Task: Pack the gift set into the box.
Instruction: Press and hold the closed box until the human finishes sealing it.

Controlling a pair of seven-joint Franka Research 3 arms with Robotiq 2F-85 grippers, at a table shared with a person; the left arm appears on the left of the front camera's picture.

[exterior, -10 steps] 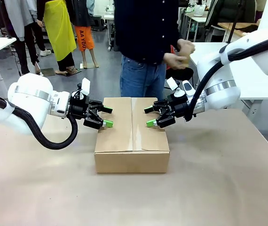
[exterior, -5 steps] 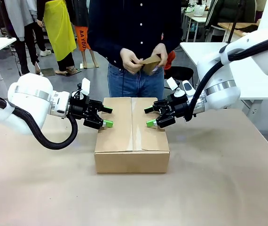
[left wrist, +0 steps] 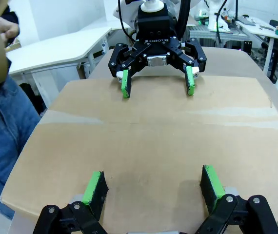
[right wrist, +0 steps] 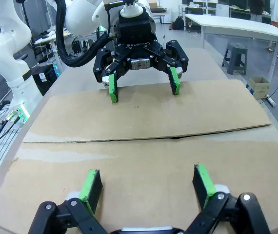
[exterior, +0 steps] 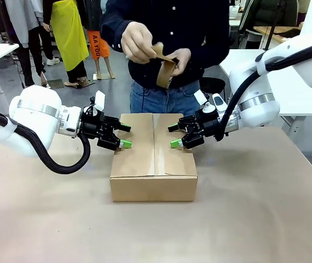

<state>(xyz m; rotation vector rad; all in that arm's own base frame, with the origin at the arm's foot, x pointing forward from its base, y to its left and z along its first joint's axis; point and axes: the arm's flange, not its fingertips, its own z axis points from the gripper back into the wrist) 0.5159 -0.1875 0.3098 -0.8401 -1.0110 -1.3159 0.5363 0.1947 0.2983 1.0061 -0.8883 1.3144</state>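
My left gripper (exterior: 122, 136) and right gripper (exterior: 175, 136) are both spread, holding nothing, each poised over one closed top flap of the box (exterior: 153, 159), the left at its left edge, the right at its right edge, facing each other across the centre seam (exterior: 154, 143). That seam runs away from me toward the person. The gift set must be inside; I cannot see it. Beyond the box's far edge, the person's hands (exterior: 139, 43) pull tape from a roll (exterior: 165, 70), so I judge the seam is about to be taped. Both sides of the box are open table (exterior: 254, 208).
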